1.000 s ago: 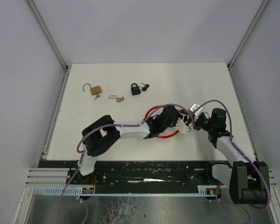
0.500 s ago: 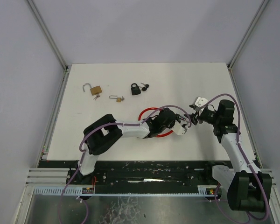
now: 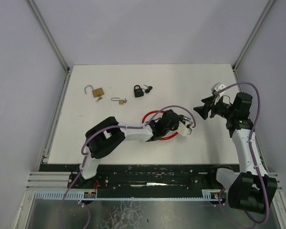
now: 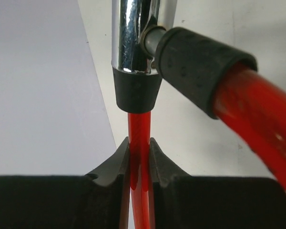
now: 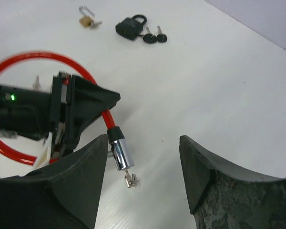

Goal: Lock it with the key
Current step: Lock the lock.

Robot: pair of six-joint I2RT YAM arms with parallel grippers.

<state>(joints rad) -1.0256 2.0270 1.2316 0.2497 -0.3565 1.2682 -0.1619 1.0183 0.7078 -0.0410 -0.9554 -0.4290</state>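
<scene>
One key [image 5: 129, 179] is seated in the barrel [image 5: 119, 152] of the red cable lock [image 5: 43, 55], which is pinched at the middle of the table [image 3: 181, 81] by the left gripper [image 4: 139, 152]. The right gripper [image 5: 143, 162] is spread wide and empty. Turning is judged unconfirmed.

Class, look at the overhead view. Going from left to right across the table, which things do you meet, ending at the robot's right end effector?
large brass padlock → small brass padlock → black padlock → red cable lock → right end effector
</scene>
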